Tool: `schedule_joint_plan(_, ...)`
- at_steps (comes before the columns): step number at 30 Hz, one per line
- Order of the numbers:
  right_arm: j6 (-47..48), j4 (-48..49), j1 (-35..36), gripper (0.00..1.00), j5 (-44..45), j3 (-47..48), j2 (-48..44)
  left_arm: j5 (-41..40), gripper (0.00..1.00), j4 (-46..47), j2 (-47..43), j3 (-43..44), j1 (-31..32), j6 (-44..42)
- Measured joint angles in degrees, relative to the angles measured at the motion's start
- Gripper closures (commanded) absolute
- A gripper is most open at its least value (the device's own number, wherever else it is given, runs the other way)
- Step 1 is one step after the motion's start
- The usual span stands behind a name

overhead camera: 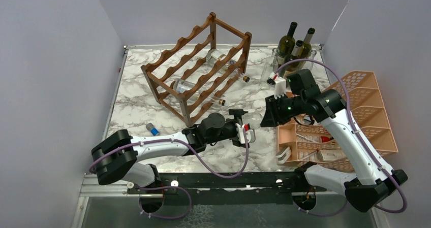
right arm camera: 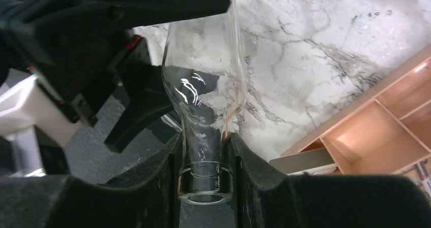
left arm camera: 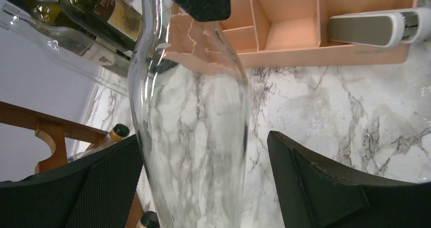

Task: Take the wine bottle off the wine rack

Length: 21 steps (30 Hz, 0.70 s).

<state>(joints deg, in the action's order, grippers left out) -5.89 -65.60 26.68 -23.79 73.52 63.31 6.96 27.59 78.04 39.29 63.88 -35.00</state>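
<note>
A clear glass wine bottle (left arm camera: 195,136) hangs above the marble table between my two grippers, off the rack. My right gripper (right arm camera: 206,152) is shut on its neck (right arm camera: 206,136), just below the lip. My left gripper (left arm camera: 203,139) is open around the bottle's body, with a visible gap on one side. In the top view the left gripper (overhead camera: 246,131) and the right gripper (overhead camera: 267,119) meet right of the table's centre. The dark brown wooden wine rack (overhead camera: 247,45) stands at the back, with two clear bottles (overhead camera: 188,86) lying on its lower tier.
An orange plastic tray organiser (overhead camera: 356,111) sits at the right, close beside the right gripper. Green wine bottles (overhead camera: 289,40) and clear glass ones stand at the back right. A small blue-capped object (overhead camera: 151,129) lies front left. A grey-white tool (left arm camera: 371,29) lies in the tray.
</note>
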Motion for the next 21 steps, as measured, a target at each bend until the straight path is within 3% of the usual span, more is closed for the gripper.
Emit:
schedule_joint_plan(5,0.3,-0.2,0.0,0.96,-2.1,-0.1,-0.3,-2.0,0.36,-0.1,1.8,0.8,0.0,0.1)
schedule_joint_plan(7,0.3,-0.5,0.0,0.84,-2.3,-0.1,-0.5,-2.5,0.5,0.2,1.8,0.8,0.0,0.4)
schedule_joint_plan(9,-0.3,-0.3,0.0,0.66,-2.3,-0.1,-0.8,-2.9,0.59,0.3,1.7,0.8,0.0,0.5)
schedule_joint_plan(13,-2.3,2.6,0.0,0.35,-2.4,-0.7,-2.0,-4.3,0.67,0.5,0.7,0.6,0.1,2.9)
schedule_joint_plan(15,-4.3,7.8,0.0,0.25,-2.5,-2.8,-3.4,-4.9,0.69,0.5,0.6,0.6,0.1,4.9)
schedule_joint_plan(18,-7.0,14.6,0.0,0.23,-2.7,-6.4,-6.6,-5.4,0.7,0.4,0.6,0.6,0.1,8.2)
schedule_joint_plan(21,-9.2,20.8,0.0,0.27,-2.5,-9.6,-7.3,-6.1,0.7,0.4,0.6,0.6,0.1,10.7)
